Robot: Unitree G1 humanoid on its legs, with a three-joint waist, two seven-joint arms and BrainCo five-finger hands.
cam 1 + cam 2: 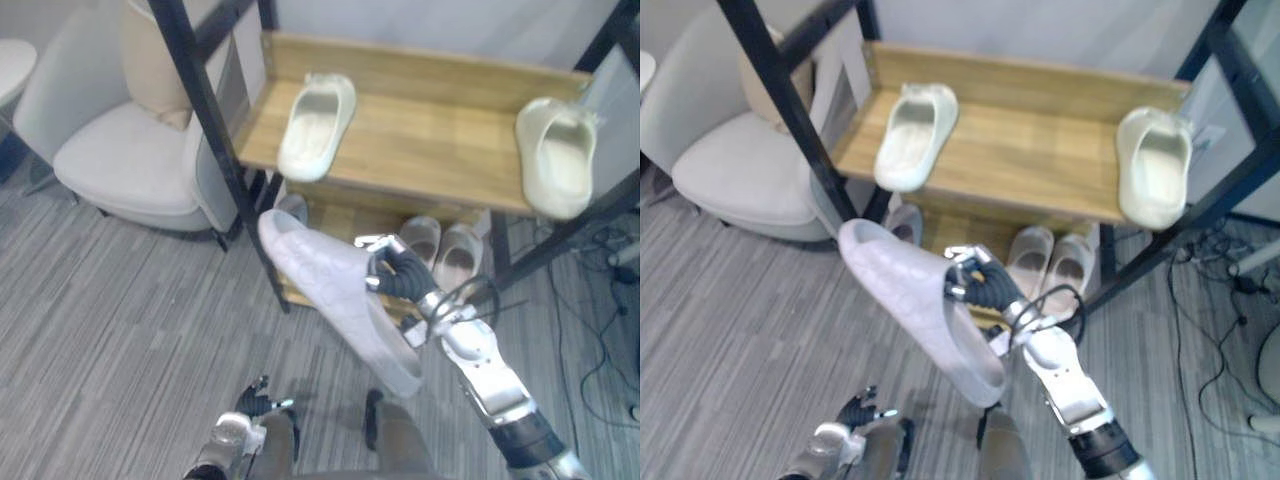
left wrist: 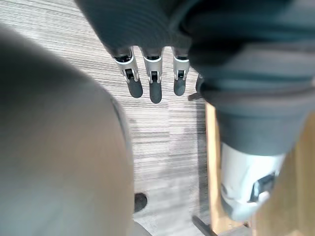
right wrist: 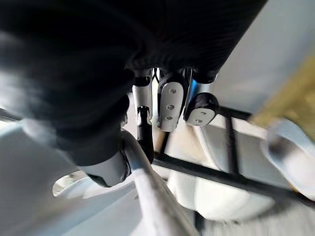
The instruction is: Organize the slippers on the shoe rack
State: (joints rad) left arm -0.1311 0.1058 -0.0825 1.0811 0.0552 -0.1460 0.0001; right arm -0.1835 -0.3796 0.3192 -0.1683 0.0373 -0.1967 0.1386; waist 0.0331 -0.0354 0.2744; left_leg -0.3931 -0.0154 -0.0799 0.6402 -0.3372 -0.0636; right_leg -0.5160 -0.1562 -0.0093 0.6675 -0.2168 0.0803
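At the upper left of the head views we see a pale armchair [image 1: 125, 160] with a beige cushion [image 1: 150, 60] leaning against its back, standing on grey striped carpet [image 1: 100, 320]. At the bottom edge, left of centre, the left hand [image 1: 255, 403] hangs low over the carpet; in its wrist view its fingers [image 2: 155, 86] point out straight and loose, with nothing in them. Just right of the armchair stands the shoe rack [image 1: 430, 140], a black frame with a wooden top shelf. On the left part of that shelf lies the left cream slipper [image 1: 316, 125], its opening facing up. In the middle of the frame, in front of the rack and off the carpet, the white slipper [image 1: 330, 290] is held tilted, its upper end close to the rack's front left post and its other end lower and to the right. The right hand [image 1: 400, 272] grips it at its right edge, fingers [image 3: 170, 101] curled over the rim. Behind the hand, a pair of pale shoes [image 1: 440, 250] sits side by side on the lower shelf. At the shelf's right end the right cream slipper [image 1: 555, 155] lies beside the frame.
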